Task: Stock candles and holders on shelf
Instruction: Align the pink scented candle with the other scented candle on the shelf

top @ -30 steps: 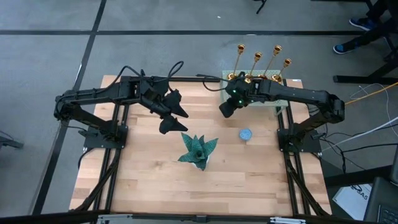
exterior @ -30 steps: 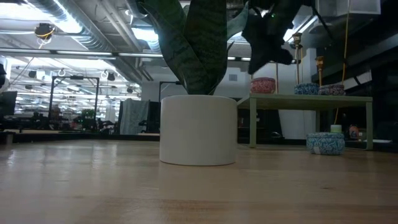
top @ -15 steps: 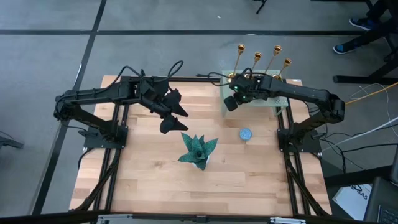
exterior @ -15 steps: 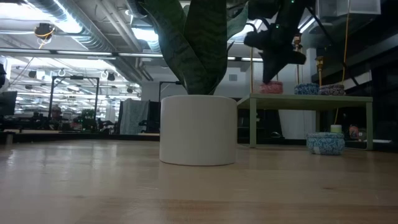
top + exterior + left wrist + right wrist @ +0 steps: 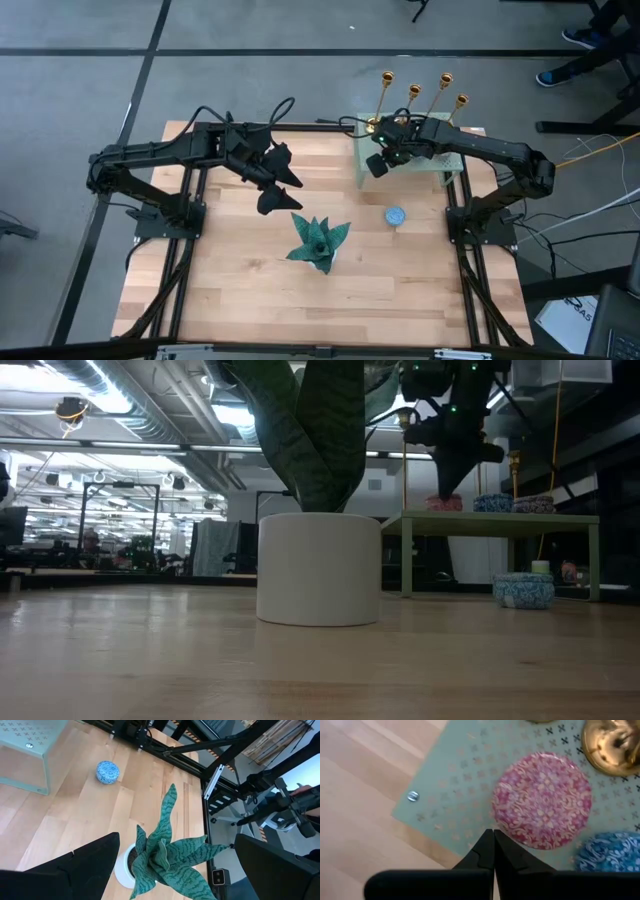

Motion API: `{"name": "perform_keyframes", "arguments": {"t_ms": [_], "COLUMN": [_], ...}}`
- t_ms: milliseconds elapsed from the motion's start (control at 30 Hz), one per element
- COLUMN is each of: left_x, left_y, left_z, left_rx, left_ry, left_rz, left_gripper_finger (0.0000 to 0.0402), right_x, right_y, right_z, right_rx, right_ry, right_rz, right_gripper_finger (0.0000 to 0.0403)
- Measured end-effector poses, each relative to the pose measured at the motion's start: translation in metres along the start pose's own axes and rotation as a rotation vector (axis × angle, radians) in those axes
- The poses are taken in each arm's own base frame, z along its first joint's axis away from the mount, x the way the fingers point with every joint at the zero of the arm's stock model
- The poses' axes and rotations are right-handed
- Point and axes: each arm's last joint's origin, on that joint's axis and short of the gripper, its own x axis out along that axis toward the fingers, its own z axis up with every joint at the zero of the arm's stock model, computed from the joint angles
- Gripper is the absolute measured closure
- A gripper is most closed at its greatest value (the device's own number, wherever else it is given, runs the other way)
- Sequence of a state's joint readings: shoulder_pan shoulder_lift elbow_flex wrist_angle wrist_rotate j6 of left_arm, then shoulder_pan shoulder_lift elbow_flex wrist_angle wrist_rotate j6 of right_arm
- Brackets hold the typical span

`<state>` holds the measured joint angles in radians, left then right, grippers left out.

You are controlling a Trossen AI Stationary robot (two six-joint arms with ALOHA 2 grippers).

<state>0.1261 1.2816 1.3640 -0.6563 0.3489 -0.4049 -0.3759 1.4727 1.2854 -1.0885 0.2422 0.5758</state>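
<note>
We count four gold holders (image 5: 414,108) standing at the back of the green shelf (image 5: 366,158). On the shelf top sit a pink candle (image 5: 542,799), a blue candle (image 5: 611,852) just beside it and a third candle (image 5: 533,504). One more blue candle (image 5: 395,215) lies on the counter (image 5: 240,290) in front of the shelf. Our right pincer (image 5: 493,838) hovers over the shelf's front edge, fingers together and empty. Our left pincer (image 5: 283,194) hangs well away from the shelf, above one plant (image 5: 318,243), fingers apart.
</note>
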Motion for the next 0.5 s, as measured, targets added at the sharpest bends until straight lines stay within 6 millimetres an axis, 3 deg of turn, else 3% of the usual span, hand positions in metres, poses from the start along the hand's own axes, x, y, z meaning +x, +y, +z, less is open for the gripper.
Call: {"name": "perform_keyframes", "arguments": {"t_ms": [267,500], "left_x": [0.000,0.000], "left_y": [0.001,0.001], "left_z": [0.000,0.000], "left_rx": [0.007,0.007], "left_ry": [-0.013,-0.013], "left_rz": [0.030,0.031], "left_gripper_finger": [0.0009,0.0009], "right_x": [-0.009,0.006], "right_y": [0.004,-0.005], "right_z": [0.018,0.027], "right_rx": [-0.008,0.026], "right_ry": [-0.156,-0.121], "right_rz": [0.045,-0.013], "right_gripper_finger": [0.0402,0.0402]}}
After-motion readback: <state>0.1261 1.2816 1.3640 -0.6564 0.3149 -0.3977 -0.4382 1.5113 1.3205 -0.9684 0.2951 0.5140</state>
